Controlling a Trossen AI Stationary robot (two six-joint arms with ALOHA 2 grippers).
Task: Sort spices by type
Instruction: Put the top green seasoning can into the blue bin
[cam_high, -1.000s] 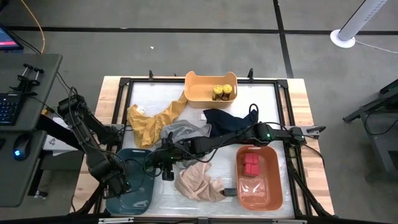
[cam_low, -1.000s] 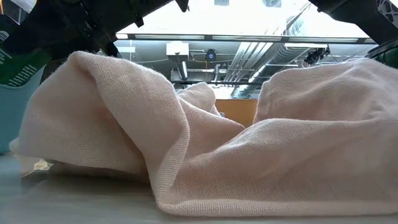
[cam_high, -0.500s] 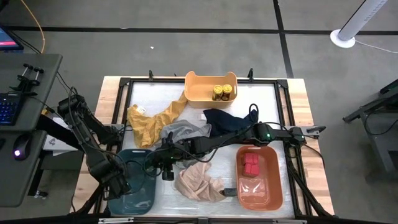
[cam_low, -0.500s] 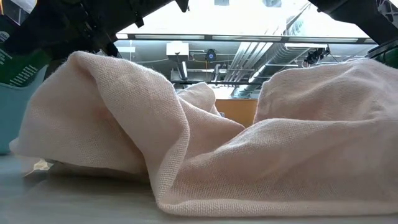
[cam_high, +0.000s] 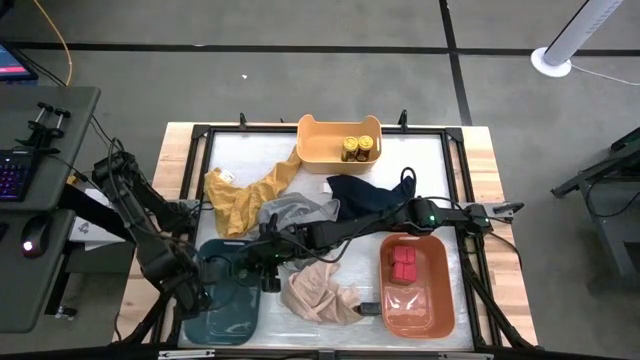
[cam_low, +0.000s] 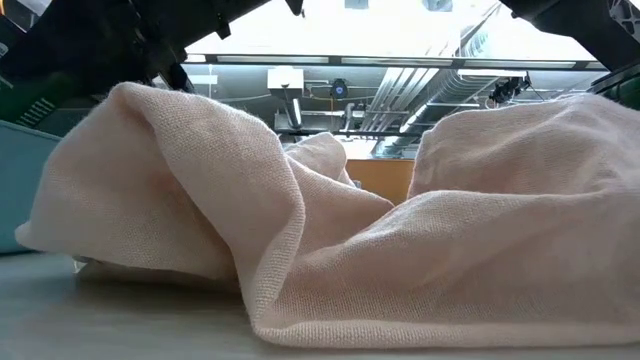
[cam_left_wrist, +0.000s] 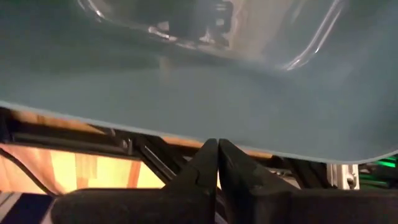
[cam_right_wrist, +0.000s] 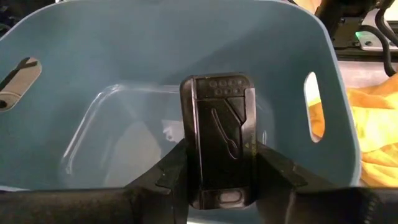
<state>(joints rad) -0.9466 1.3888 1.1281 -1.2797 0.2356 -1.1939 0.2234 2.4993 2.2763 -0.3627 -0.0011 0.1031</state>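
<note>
A flat dark tin (cam_right_wrist: 217, 130) with an embossed lid hangs over the blue bin (cam_high: 225, 310) at the near left, my right gripper (cam_high: 264, 268) shut on it. My left gripper (cam_high: 192, 296) is at the bin's left rim (cam_left_wrist: 186, 127), fingers shut. The bin stands flat on the table, and the right wrist view looks into its open top (cam_right_wrist: 124, 62). Round yellow-lidded jars (cam_high: 358, 148) stand in the yellow bin (cam_high: 318, 140) at the far edge. Red tins (cam_high: 402, 262) lie in the orange bin (cam_high: 425, 305) at the near right. My left gripper meets the blue bin's rim (cam_left_wrist: 214, 138) with its shut fingertips, coming from the table's left side and pointing steeply down. The fingers themselves hide the place of contact. My right gripper pinches the dark tin's two long sides (cam_right_wrist: 191, 180) near its lower end between the two fingers. The fingers slant down from the table's right and lie across the tin. The tin hangs clear inside the bin's mouth, lid toward the wrist camera.
Cloths lie across the middle: mustard (cam_high: 245, 195), grey (cam_high: 295, 210), dark navy (cam_high: 365, 195) and beige (cam_high: 320, 292), which fills the low view (cam_low: 400, 240). A small dark flat thing (cam_high: 368, 308) lies beside the beige cloth. My right arm spans the table above them.
My left gripper has risen slightly and tipped. The blue bin has shifted a little toward the table's right under the dark tin. My right gripper has kept still with the tin.
</note>
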